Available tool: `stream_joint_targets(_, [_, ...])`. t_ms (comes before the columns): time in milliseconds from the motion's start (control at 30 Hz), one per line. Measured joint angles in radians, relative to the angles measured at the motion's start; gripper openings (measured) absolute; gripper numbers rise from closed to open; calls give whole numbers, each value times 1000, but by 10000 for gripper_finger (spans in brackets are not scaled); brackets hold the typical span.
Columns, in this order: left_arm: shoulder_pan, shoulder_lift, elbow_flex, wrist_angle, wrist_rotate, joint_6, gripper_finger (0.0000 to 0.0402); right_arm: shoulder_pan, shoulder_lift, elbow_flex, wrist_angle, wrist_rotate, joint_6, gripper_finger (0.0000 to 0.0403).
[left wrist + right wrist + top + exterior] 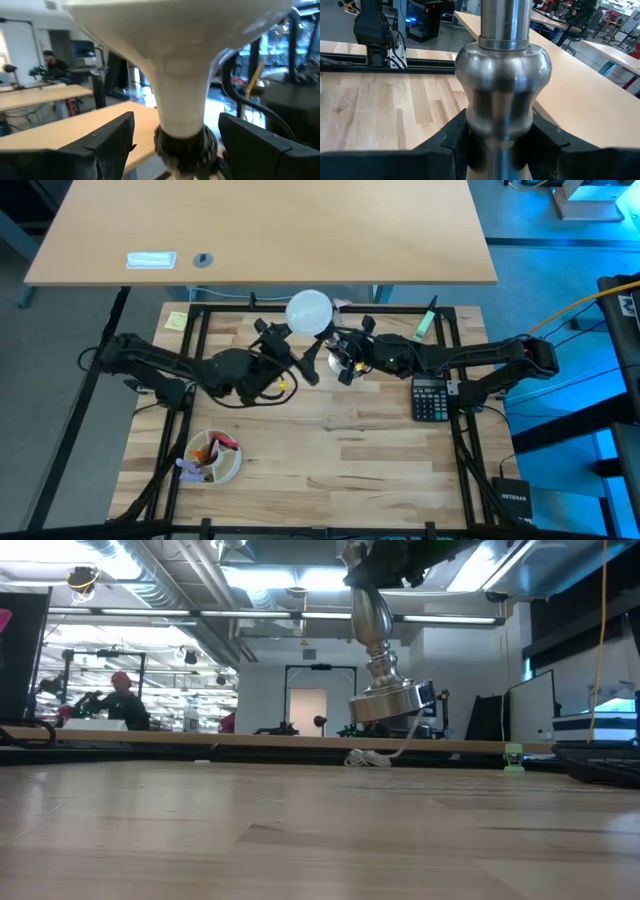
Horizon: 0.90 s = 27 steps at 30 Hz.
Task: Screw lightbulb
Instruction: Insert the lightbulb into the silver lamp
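The white frosted lightbulb (308, 312) sits with its narrow end in the black socket (185, 144) on top of the silvery flared stand (378, 650). My right gripper (345, 358) is shut on the stand's stem above the table's far middle. My left gripper (290, 345) is open. Its two fingers (111, 142) stand on either side of the bulb's neck (181, 95) and the socket, with gaps showing. The stand's white cord (380, 756) trails down to the table. My right gripper pinches the stand's silvery stem (502, 117) between its two fingers, at the round bulge. The fingers come roughly level from the table's right and lie across the stem. The stand is lifted clear, nearly upright, with its flared base (392, 700) above the table.
A black calculator (432, 398) lies right of centre. A bowl of small items (213, 457) sits near the front left. A green marker (425, 323) and a yellow note (176, 320) lie near the far edge. A light desk (260, 230) stands beyond.
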Motion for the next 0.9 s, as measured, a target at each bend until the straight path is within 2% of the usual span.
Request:
stream_joint_targets(167, [31, 44, 0, 180, -31, 116, 281, 0, 0, 0, 1, 0, -3, 144])
stream_joint_targets(333, [59, 58, 0, 242, 8, 75, 281, 0, 0, 0, 1, 2, -6, 144])
stream_joint_targets(567, [102, 56, 0, 245, 44, 27, 270, 0, 1, -1, 5, 2, -3, 144])
stream_joint_targets(700, [105, 56, 0, 246, 64, 34, 234, 0, 1, -1, 5, 0, -6, 144])
stream_joint_targets(900, [102, 56, 1, 242, 109, 58, 135, 0, 2, -1, 13, -25, -7, 144])
